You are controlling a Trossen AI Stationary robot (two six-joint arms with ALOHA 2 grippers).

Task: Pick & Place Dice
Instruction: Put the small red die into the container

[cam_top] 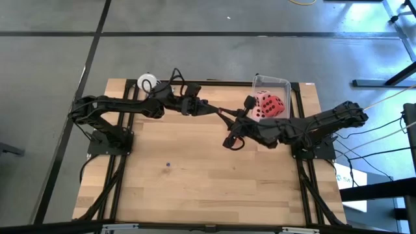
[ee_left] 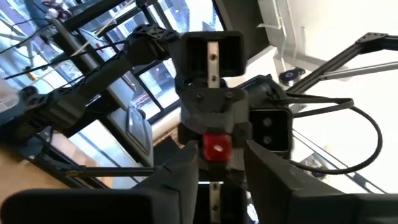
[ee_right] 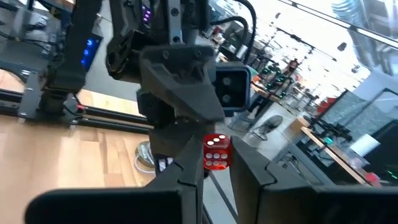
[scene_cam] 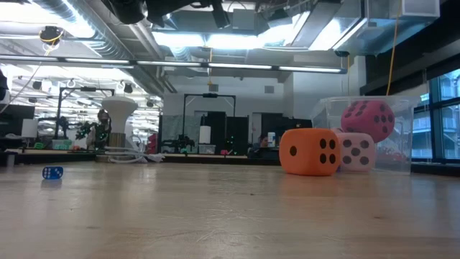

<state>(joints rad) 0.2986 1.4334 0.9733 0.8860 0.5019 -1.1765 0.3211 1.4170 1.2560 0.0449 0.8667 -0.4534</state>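
Observation:
A small red die with white pips (ee_right: 216,152) hangs in mid-air over the table's far middle, between both grippers, which meet tip to tip. My right gripper (ee_right: 216,158) is shut on it. My left gripper (ee_left: 221,154) faces it, open. Its fingers stand on either side of the same die (ee_left: 216,148) with a gap on each side. A large orange die (scene_cam: 310,152) rests on the table in front of a clear box (cam_top: 272,88). The box holds a red die (scene_cam: 367,120) and a pale pink die (scene_cam: 356,151). My right gripper pinches the small red die by two opposite faces (ee_right: 208,155) between its two fingers (ee_right: 241,167). The fingers come in about level, from the table's right side. The die is lifted clear, high above the table.
A tiny blue die (scene_cam: 52,173) lies on the bare wood in the left middle, and it shows in the high view (cam_top: 168,164) too. A white roll (cam_top: 147,82) sits at the far left edge. The near half of the table (cam_top: 208,188) has free room.

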